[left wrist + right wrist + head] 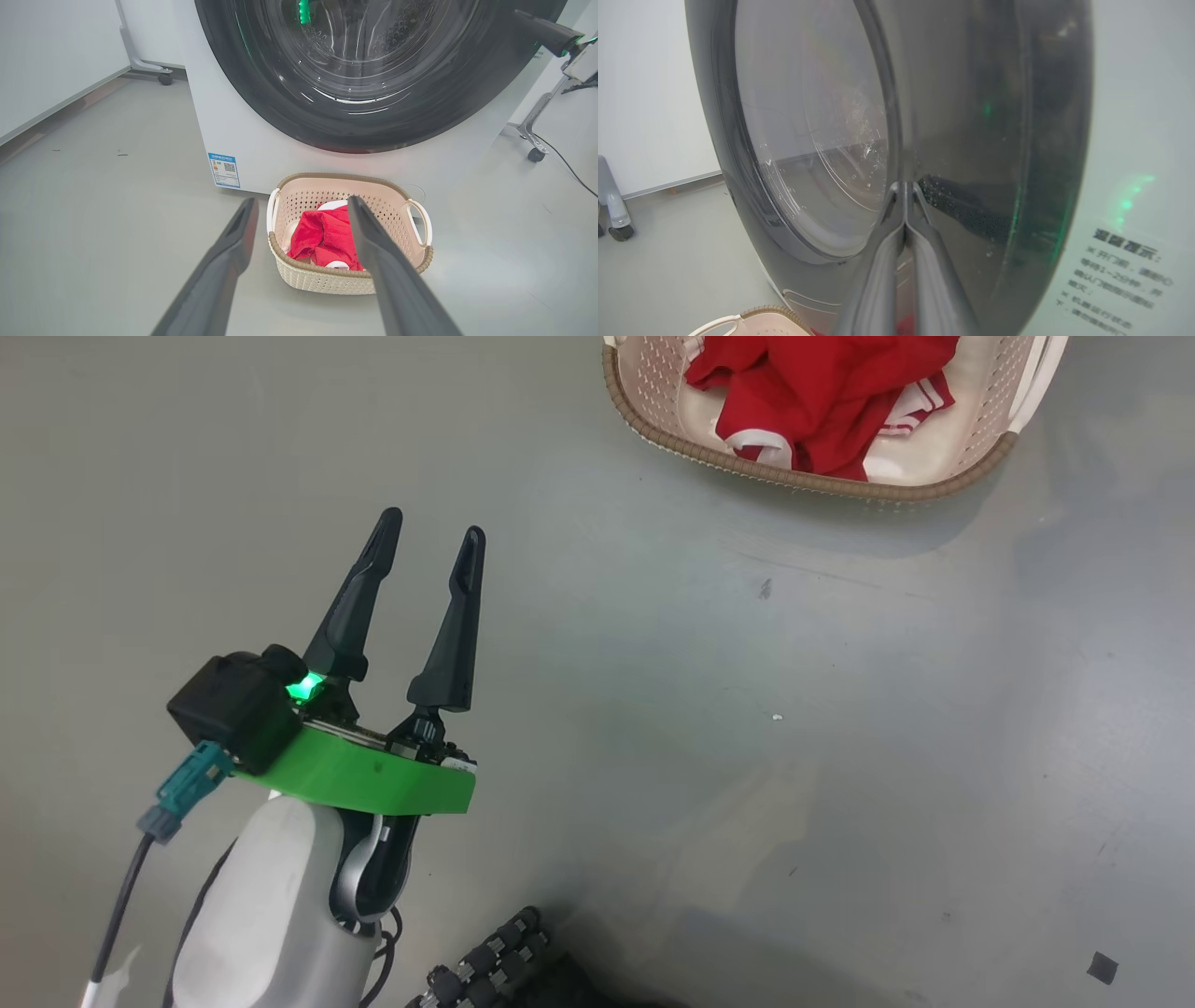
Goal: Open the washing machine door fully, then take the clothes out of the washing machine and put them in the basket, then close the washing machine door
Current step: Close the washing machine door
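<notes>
So the big white front-loading washing machine is my reference point here. Its large round glossy black door with the bulging clear glass window looks swung in against the machine's front. I can't tell if it's actually latched.

The right gripper is clenched tight, both long dark fingers pressed together with nothing between them. Its tips sit right on the black ring of the door, just beside the glass, and it looks like contact.

The small cream plastic basket, with its perforated sides, brown woven-look rim and white handles, stands on the grey floor just in front of the machine, below the door. It's next to the little blue sticker on the machine's front. The bright red soft clothes with white striped trim are bunched up inside it.

The left gripper is released, its fingers spread wide and empty. It hangs over bare floor farther out from the machine than the basket, pointing back toward it.
</notes>
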